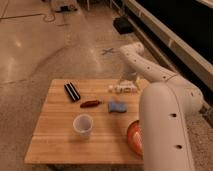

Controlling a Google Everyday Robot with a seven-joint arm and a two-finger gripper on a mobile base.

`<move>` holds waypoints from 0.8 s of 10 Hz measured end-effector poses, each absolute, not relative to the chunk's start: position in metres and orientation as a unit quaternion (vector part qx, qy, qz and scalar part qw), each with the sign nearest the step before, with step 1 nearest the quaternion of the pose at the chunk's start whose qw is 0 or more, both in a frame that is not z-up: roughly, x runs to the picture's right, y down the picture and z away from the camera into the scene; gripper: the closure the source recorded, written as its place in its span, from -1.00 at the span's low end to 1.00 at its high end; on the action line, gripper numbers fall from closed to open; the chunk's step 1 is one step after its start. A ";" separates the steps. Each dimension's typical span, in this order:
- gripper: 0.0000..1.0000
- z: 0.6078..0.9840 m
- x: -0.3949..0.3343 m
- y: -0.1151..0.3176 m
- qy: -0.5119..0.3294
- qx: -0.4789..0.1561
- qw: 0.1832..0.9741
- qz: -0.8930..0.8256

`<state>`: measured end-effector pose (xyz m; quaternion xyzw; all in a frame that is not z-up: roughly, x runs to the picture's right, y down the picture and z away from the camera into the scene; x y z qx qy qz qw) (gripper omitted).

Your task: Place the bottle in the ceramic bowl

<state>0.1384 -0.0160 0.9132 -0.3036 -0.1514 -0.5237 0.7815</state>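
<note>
The small white bottle (121, 89) lies on its side near the far edge of the wooden table (60, 135). My gripper (127, 81) hangs down from the white arm, right above the bottle's right end. The red-orange ceramic bowl (133, 138) sits at the table's near right corner; my arm's large white link hides most of it, so only its left rim shows.
A blue sponge (117, 106) lies just in front of the bottle. A translucent white cup (83, 124) stands mid-table. A black flat object (72, 91) and a small red-brown object (91, 104) lie to the left. The floor surrounds the table.
</note>
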 end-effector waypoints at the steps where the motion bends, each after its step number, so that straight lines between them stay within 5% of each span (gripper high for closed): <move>1: -0.60 0.919 0.131 -0.013 -0.153 -0.303 0.775 -0.533; 8: -0.60 0.959 0.089 0.007 -0.174 -0.305 0.736 -0.579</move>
